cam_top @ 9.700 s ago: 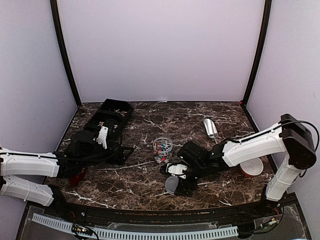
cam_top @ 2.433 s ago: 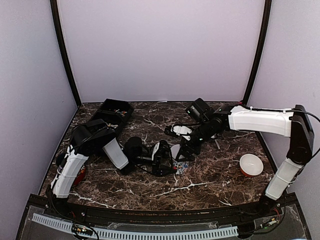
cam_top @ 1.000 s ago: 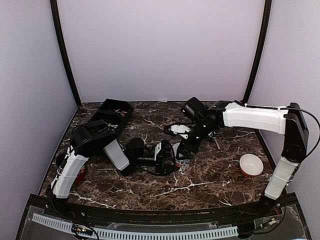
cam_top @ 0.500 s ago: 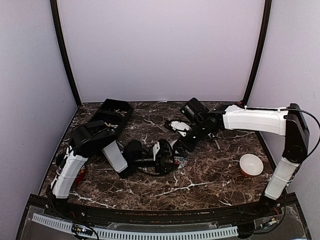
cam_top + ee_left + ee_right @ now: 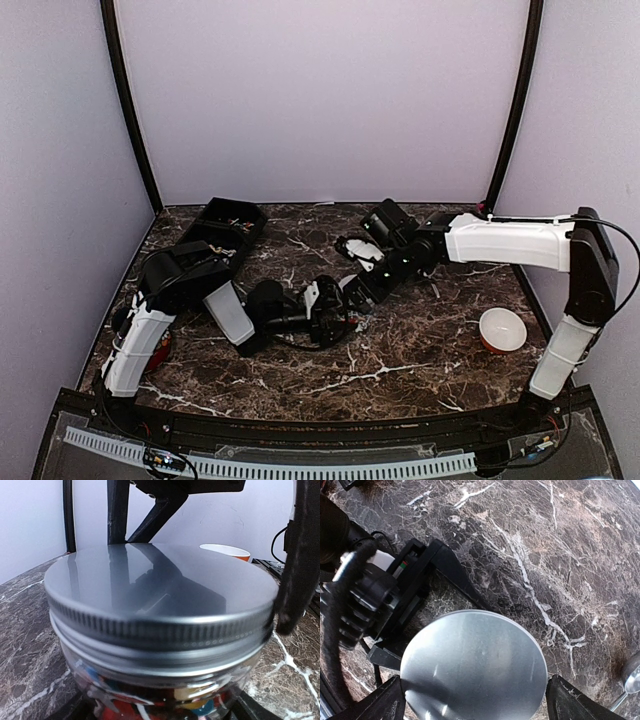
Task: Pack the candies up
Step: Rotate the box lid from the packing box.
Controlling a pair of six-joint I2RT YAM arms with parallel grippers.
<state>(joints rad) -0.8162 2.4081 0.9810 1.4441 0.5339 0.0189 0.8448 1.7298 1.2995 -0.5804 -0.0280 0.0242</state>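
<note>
Candies (image 5: 195,705) lie in the bottom of the jar (image 5: 150,680), mixed colours showing through the glass under a metal lid (image 5: 160,580) that sits flat on the mouth. Left gripper (image 5: 335,310) is closed around the jar at table level; its fingers hold the glass below the lid. Judged purpose: it braces the jar so that it cannot slide or spin during capping. Right gripper (image 5: 475,687) hangs directly over the lid with its jaws spread wider than the disc and gripping nothing, so the lid rests under its own weight. Whether the lid is screwed home cannot be told; a band of neck shows beneath its knurled edge, so it may need more turning. Outward on the marble table (image 5: 400,370): the bowl (image 5: 503,328) stands well apart to the right, the scoop (image 5: 631,676) lies beyond the jar, and the black tray (image 5: 225,228) is at the far left, likely parked out of the arms' way. Count: one jar, one lid, one bowl, one scoop, one tray, two grippers. Candies are too many and too hidden to count.
</note>
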